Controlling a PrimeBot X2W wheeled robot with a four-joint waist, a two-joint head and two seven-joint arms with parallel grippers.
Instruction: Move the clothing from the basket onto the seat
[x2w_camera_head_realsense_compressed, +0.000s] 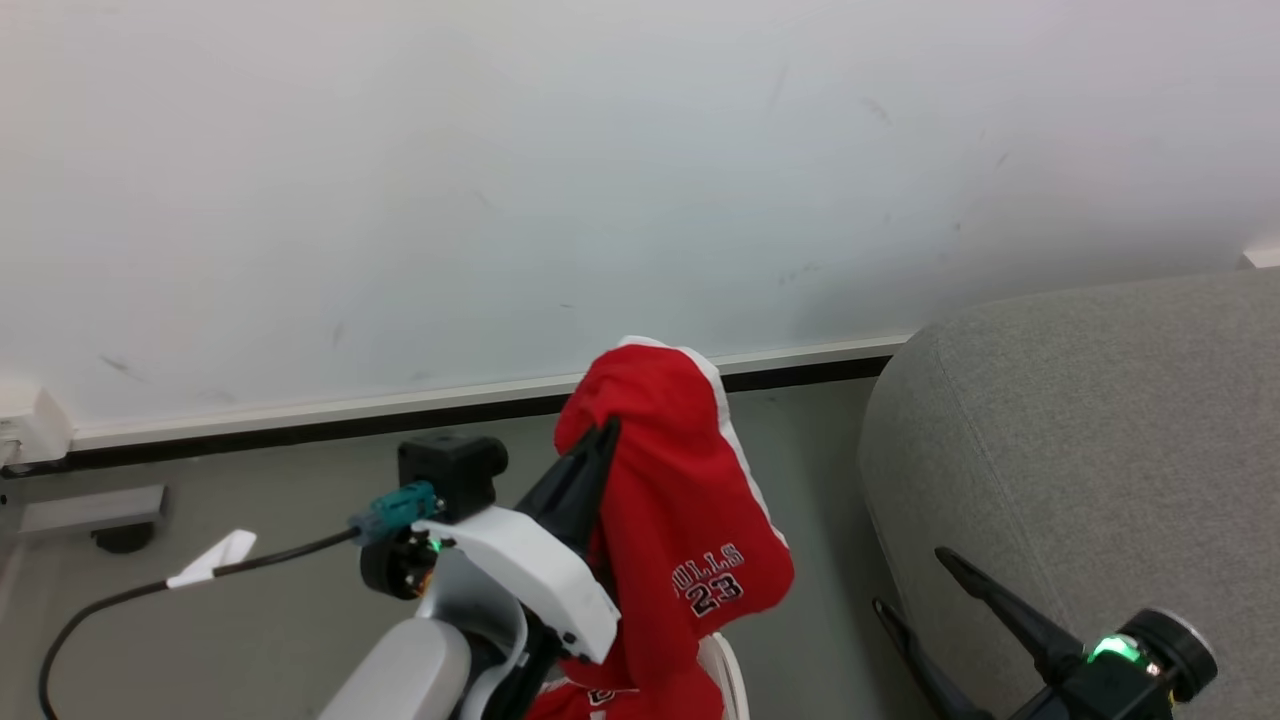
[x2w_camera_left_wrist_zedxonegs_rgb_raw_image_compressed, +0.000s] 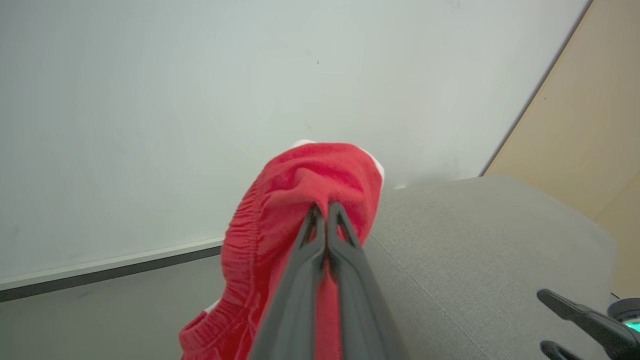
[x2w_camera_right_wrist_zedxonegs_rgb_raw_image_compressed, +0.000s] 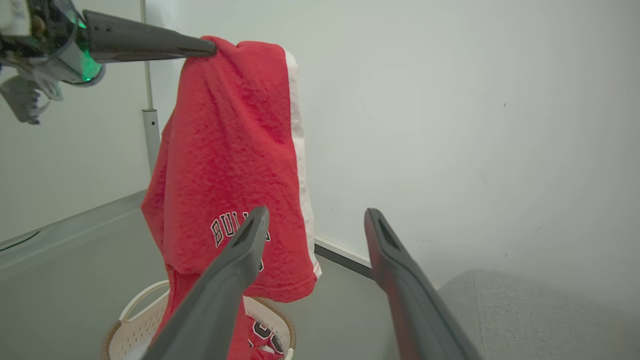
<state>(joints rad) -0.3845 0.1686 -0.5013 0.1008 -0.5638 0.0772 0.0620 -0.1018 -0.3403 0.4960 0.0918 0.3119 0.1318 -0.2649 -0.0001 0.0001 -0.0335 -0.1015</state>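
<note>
My left gripper (x2w_camera_head_realsense_compressed: 603, 432) is shut on a pair of red shorts (x2w_camera_head_realsense_compressed: 680, 520) with white side trim and "BULLS 23" lettering. The shorts (x2w_camera_right_wrist_zedxonegs_rgb_raw_image_compressed: 230, 165) hang from the fingertips (x2w_camera_right_wrist_zedxonegs_rgb_raw_image_compressed: 210, 48) above the white basket (x2w_camera_right_wrist_zedxonegs_rgb_raw_image_compressed: 131, 320), their lower end trailing into it. More red clothing (x2w_camera_right_wrist_zedxonegs_rgb_raw_image_compressed: 262, 337) lies inside the basket. In the left wrist view the shut fingers (x2w_camera_left_wrist_zedxonegs_rgb_raw_image_compressed: 325, 220) pinch the red fabric (x2w_camera_left_wrist_zedxonegs_rgb_raw_image_compressed: 280, 210) near its elastic waistband. The grey seat (x2w_camera_head_realsense_compressed: 1090, 450) stands to the right. My right gripper (x2w_camera_head_realsense_compressed: 905, 578) is open and empty beside the seat's rounded edge.
A white wall with a black-and-white baseboard (x2w_camera_head_realsense_compressed: 300, 420) runs behind everything. A black cable (x2w_camera_head_realsense_compressed: 110, 600) with a white tag crosses the grey floor at the left. A beige panel (x2w_camera_left_wrist_zedxonegs_rgb_raw_image_compressed: 590, 115) stands past the seat in the left wrist view.
</note>
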